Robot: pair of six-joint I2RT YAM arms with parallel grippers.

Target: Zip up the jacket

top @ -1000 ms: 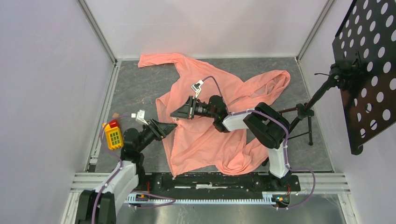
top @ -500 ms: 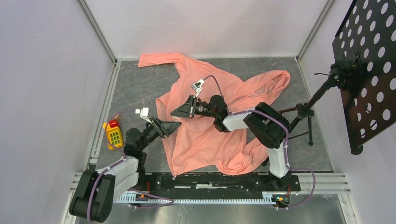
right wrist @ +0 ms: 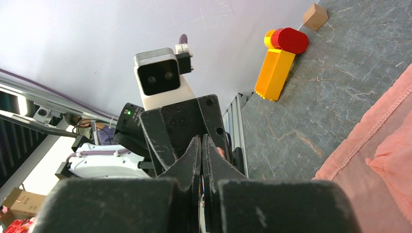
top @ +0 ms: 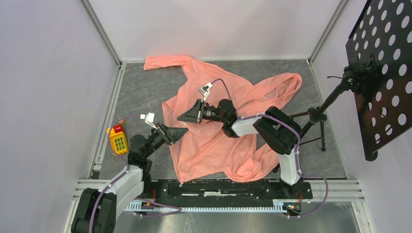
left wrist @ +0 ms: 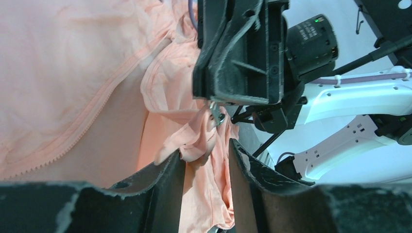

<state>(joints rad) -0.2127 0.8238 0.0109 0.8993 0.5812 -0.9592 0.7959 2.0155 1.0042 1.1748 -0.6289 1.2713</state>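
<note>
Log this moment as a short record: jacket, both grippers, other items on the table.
jacket: salmon-pink, spread crumpled across the grey table
zipper: toothed track bare, running diagonally in left wrist view
right gripper: shut, pinching the jacket's edge by a small metal piece
left gripper: jaws apart, a fabric fold between them
other: yellow toy block, small wooden cube
</note>
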